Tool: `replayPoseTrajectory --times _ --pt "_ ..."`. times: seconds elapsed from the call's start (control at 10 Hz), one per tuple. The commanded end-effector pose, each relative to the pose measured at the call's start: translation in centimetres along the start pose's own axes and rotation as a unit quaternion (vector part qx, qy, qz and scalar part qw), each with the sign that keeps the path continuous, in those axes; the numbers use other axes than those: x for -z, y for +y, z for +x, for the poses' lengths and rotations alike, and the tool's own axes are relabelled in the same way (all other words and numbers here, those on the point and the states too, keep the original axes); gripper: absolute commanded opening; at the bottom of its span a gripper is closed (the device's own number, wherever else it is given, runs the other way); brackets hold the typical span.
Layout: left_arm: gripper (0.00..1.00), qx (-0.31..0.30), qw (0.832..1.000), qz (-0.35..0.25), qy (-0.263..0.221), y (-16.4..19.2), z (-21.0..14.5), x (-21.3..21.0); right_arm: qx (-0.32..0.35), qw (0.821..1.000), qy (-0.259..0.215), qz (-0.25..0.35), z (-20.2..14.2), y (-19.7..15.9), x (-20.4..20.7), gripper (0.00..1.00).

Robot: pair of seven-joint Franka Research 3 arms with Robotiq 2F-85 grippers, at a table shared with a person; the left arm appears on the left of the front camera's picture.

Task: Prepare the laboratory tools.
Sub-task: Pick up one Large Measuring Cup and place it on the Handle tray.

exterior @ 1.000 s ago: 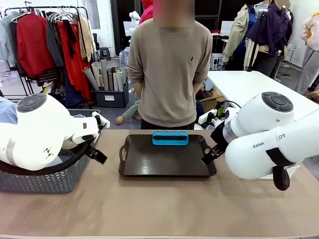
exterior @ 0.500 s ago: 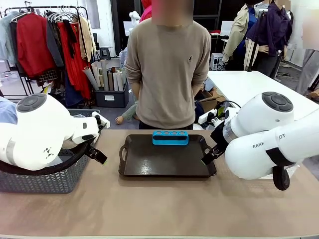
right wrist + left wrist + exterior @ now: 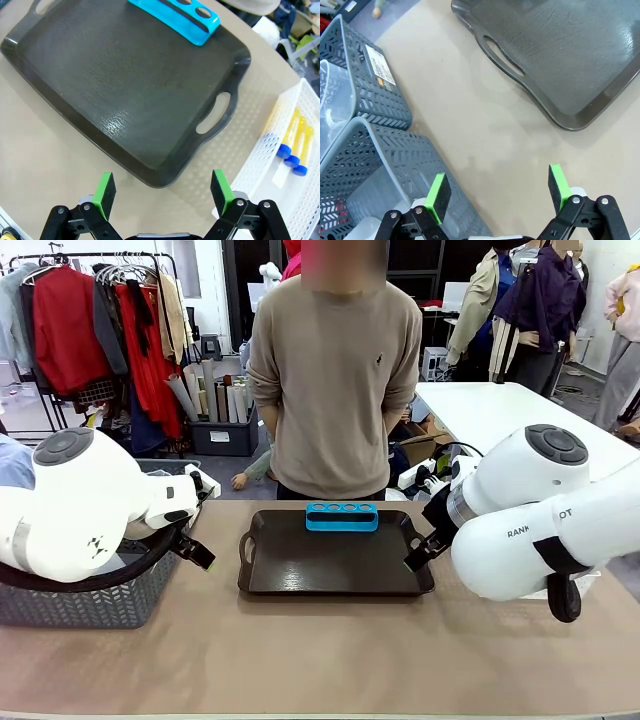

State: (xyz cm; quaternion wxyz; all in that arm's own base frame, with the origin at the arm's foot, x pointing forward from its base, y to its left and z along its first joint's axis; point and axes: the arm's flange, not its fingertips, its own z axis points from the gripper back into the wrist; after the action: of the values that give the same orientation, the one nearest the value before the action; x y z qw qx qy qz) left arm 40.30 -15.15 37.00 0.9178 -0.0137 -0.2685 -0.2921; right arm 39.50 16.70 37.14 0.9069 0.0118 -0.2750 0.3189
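A blue tube rack (image 3: 342, 516) stands at the far edge of the dark tray (image 3: 330, 575); the right wrist view has the rack (image 3: 180, 14) at its top. Yellow tubes with blue caps (image 3: 291, 145) lie in a white mesh basket (image 3: 260, 165) to the tray's right. A clear plastic vessel (image 3: 332, 107) sits inside a grey basket (image 3: 370, 90). My left gripper (image 3: 496, 192) hovers open over bare table between the grey baskets and the tray. Open as well, my right gripper (image 3: 163, 189) hangs over the tray's near right corner. Neither holds anything.
A person (image 3: 335, 370) stands behind the tray, hands behind the back. Grey mesh baskets (image 3: 95, 595) sit at the table's left. A second white table (image 3: 500, 410) lies behind on the right, a clothes rack (image 3: 95, 330) at the back left.
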Motion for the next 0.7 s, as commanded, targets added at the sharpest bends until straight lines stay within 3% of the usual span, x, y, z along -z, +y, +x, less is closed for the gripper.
replayPoseTrajectory --times 0.0,0.3,0.6 --pt "1.00 0.000 1.000 0.000 0.000 0.0 0.0 0.0 0.000 1.000 0.000 0.000 0.0 0.0 0.0 1.00" --pt "1.00 0.027 0.999 -0.023 0.002 0.3 1.4 -2.2 -0.007 0.999 -0.006 0.042 1.8 1.2 -0.5 1.00" --pt "1.00 0.050 0.995 -0.091 0.007 0.7 3.5 -5.3 -0.011 0.995 -0.010 0.098 4.6 2.4 -2.2 1.00"
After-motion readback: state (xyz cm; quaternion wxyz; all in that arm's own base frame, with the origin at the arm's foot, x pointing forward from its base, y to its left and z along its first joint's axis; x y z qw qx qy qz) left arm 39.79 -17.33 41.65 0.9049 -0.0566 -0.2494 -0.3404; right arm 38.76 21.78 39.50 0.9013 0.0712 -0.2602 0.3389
